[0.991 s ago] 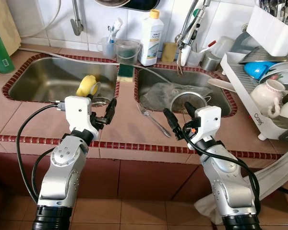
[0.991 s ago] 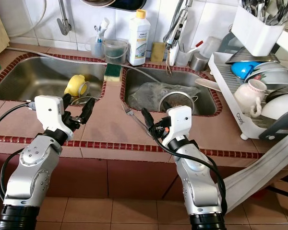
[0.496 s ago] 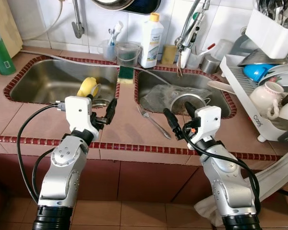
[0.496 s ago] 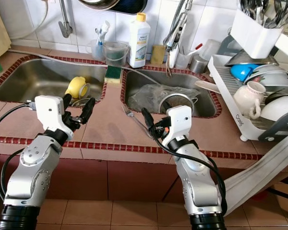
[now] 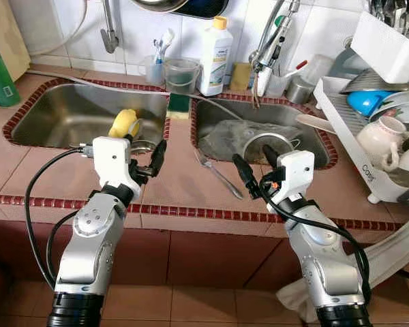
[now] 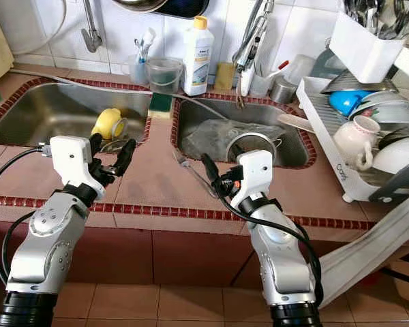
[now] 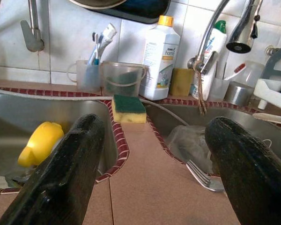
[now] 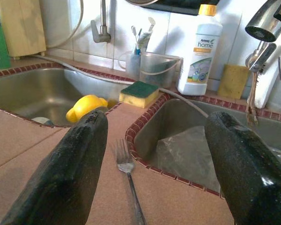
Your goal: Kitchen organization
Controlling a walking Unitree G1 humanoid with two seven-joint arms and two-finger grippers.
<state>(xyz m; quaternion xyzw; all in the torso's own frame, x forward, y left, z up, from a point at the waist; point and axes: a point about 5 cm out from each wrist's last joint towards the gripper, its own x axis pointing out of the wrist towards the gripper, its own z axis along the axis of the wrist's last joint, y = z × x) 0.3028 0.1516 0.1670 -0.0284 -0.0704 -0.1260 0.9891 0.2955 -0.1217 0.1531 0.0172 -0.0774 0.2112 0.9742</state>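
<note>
Nothing's really changed: my left gripper (image 5: 150, 158) and right gripper (image 5: 253, 167) still hover wide open and empty over the counter, fork (image 5: 218, 173) lying in front of the right sink

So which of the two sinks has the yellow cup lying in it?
The left sink, in front of the left gripper. The yellow cup lies on its side there, while the right sink holds a crumpled plastic bag and a round metal strainer.
</note>
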